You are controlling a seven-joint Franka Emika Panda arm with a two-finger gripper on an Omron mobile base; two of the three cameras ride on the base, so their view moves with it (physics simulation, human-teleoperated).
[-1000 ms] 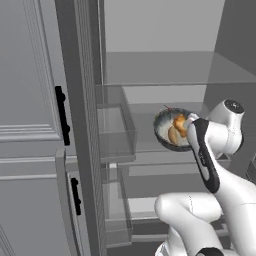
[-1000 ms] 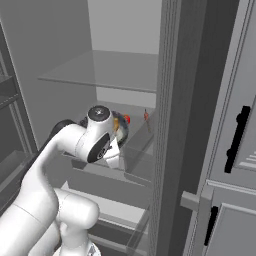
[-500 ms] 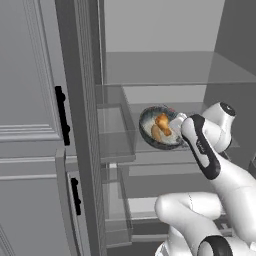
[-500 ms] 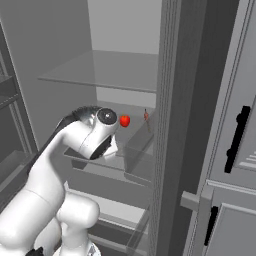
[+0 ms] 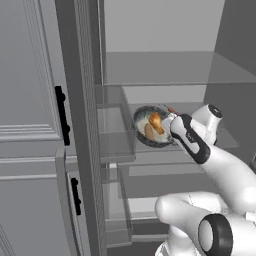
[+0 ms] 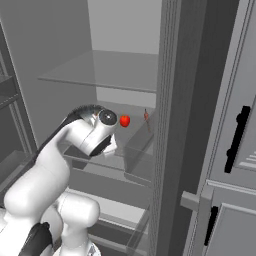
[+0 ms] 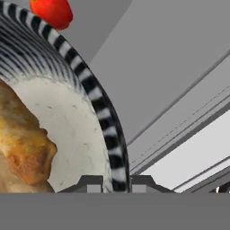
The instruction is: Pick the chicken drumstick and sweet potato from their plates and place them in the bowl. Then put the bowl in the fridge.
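Note:
The bowl [image 5: 151, 126] hangs tilted inside the open fridge [image 5: 165, 67], just above a clear shelf. My gripper [image 5: 170, 122] is shut on its right rim. In the hand view the fingertips [image 7: 95, 183] clamp the striped rim of the bowl [image 7: 96, 101]. The lumpy golden-brown chicken drumstick [image 7: 24, 148] lies on the pale inside. In the left base view the orange drumstick rests in the bowl beside the tan sweet potato. In the right base view my arm hides the bowl. The plates are out of view.
A small red fruit [image 6: 124, 120] sits at the back of the same shelf, just beyond the bowl's rim [image 7: 51, 11]. Clear door bins [image 5: 116, 135] stand left of the bowl. The grey panelled door [image 6: 235, 150] with black handles is on the right. A glass shelf [image 6: 110, 70] runs overhead.
The arm has carried the bowl leftward and deeper into the fridge. In the right base view the arm has swung forward, and the red fruit now shows past it.

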